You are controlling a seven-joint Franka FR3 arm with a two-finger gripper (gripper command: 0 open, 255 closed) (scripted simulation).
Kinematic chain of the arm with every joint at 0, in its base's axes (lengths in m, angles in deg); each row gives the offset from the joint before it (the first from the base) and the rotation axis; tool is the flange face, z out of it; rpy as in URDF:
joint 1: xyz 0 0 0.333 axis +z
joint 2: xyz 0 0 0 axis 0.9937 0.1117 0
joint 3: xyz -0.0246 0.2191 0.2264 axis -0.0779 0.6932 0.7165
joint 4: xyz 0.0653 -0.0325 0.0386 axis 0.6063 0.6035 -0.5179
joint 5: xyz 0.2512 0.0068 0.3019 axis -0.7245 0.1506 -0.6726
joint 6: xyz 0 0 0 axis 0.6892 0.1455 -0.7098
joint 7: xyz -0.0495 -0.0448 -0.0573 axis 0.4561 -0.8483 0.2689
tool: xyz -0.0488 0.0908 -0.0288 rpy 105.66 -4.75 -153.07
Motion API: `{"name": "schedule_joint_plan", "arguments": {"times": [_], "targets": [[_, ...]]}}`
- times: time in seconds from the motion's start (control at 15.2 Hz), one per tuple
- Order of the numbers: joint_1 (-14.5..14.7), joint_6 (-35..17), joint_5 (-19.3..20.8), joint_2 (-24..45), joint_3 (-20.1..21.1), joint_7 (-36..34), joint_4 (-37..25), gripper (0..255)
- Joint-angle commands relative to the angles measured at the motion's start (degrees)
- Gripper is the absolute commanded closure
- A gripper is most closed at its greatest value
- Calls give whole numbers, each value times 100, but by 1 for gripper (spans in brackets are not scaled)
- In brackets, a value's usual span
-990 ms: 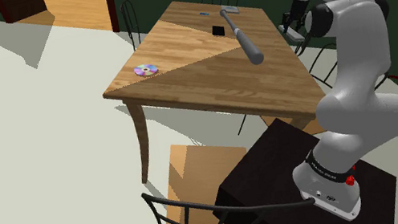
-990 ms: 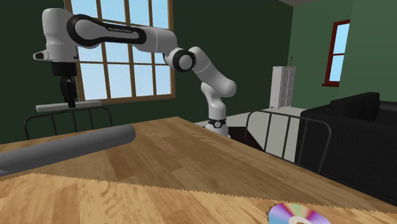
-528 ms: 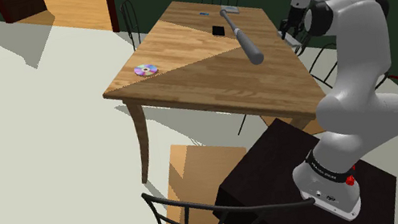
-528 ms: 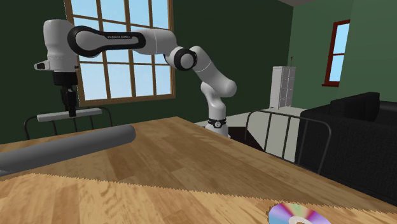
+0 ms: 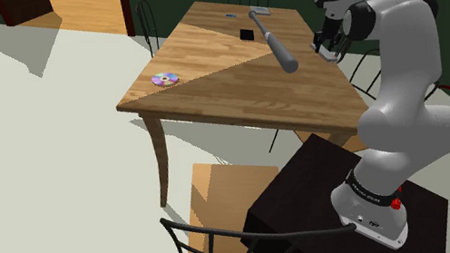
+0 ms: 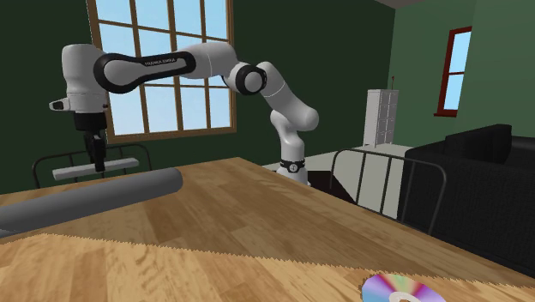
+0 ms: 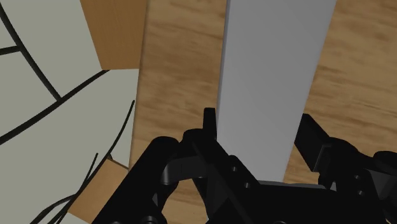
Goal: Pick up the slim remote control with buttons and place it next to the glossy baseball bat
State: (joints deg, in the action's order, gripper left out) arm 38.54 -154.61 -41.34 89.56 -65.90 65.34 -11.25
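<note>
My gripper (image 6: 99, 161) is shut on a slim, plain grey remote (image 6: 94, 169), held level across the fingers. In the second exterior view the remote hangs low over the wooden table (image 6: 257, 223), just behind the thick end of the grey baseball bat (image 6: 86, 199). From the wrist I see the remote (image 7: 273, 83) as a long grey slab clasped between my black fingers (image 7: 210, 121), with wood grain under it near the table's edge. The shoulder view puts my gripper (image 5: 326, 44) to the right of the bat (image 5: 275, 45).
A shiny disc (image 5: 165, 79) lies near the table's left corner. A small black item (image 5: 247, 33) sits by the bat's thin end. Wire chairs (image 5: 231, 239) stand around the table (image 5: 227, 93). A dark sofa (image 6: 480, 189) is at the second exterior view's right.
My gripper has come down with the remote, from well above the bat to just over the table beside it. The grip has stayed shut.
</note>
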Motion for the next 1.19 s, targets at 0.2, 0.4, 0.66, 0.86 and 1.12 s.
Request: {"name": "schedule_joint_plan", "arguments": {"times": [0.2,0.4,0.66,0.86,1.12], "targets": [[38,-362,-20,32,11,27,333,255],[47,-509,-34,71,20,38,443,255],[46,-508,-34,73,20,38,441,255],[46,-508,-34,73,20,38,441,255],[46,-508,-34,74,21,38,439,0]]}}
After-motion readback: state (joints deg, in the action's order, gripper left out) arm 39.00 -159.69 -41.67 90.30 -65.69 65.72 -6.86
